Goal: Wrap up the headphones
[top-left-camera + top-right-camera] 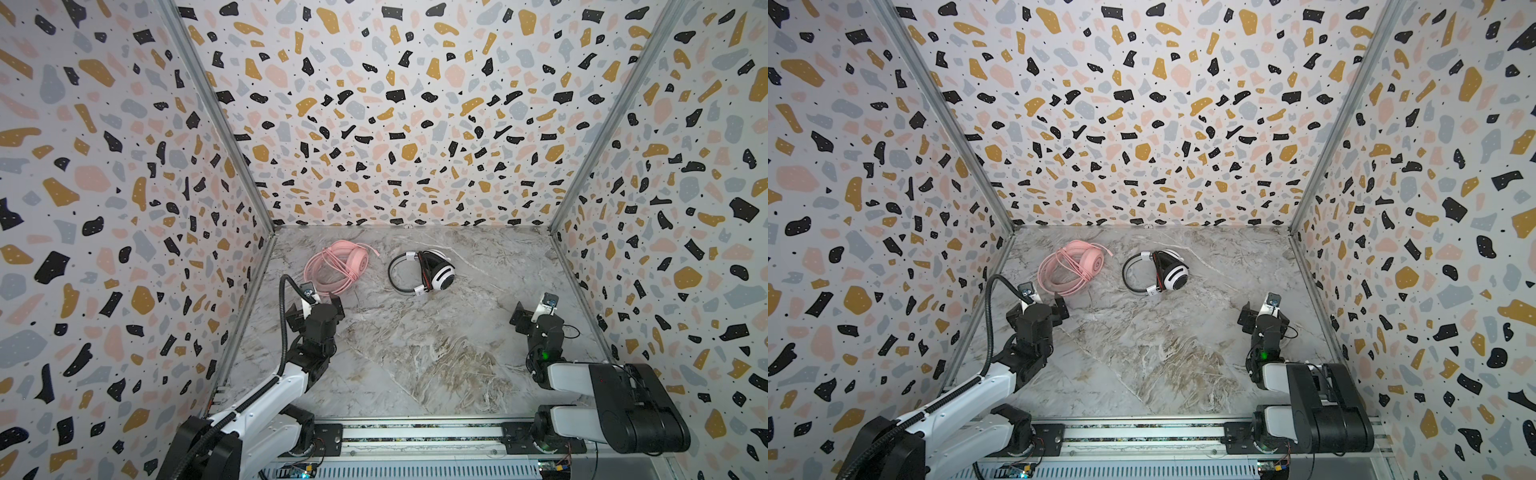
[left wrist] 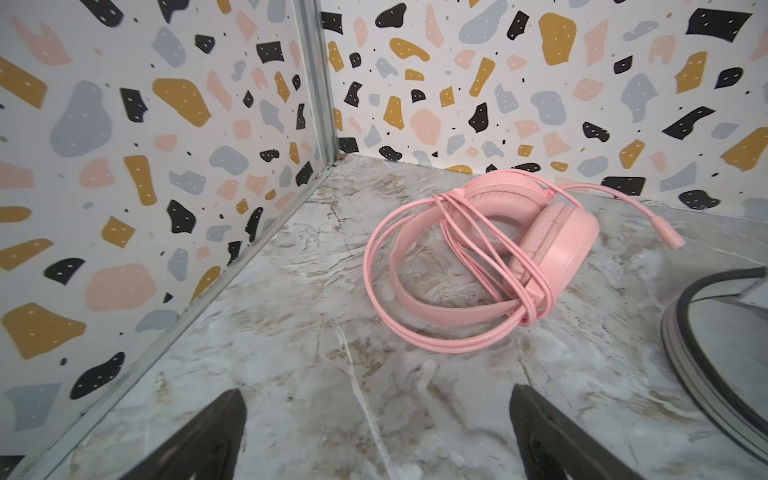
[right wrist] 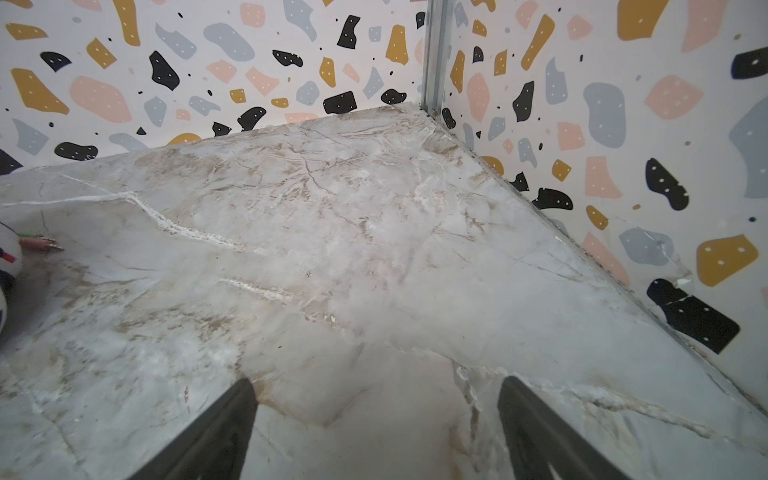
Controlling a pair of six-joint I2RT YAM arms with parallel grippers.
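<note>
The pink headphones (image 1: 336, 268) (image 1: 1071, 266) lie at the back left of the marble table, their pink cable looped around band and ear cups (image 2: 498, 257). To their right lie the white-and-black striped headphones (image 1: 424, 272) (image 1: 1156, 272), black cable bunched at the cups. My left gripper (image 1: 318, 307) (image 2: 376, 392) is open just in front of the pink set, holding nothing. My right gripper (image 1: 540, 316) (image 3: 378, 381) is open at the right, over bare table. The right wrist view catches only a white ear cup's edge (image 3: 6, 257) and cable plugs (image 3: 41, 243).
Terrazzo-patterned walls (image 1: 124, 208) close in the table on the left, back and right, with metal corner posts (image 1: 216, 124). A metal rail (image 1: 415, 432) carrying both arm bases runs along the front edge. Bare marble table (image 1: 415, 353) lies between the arms.
</note>
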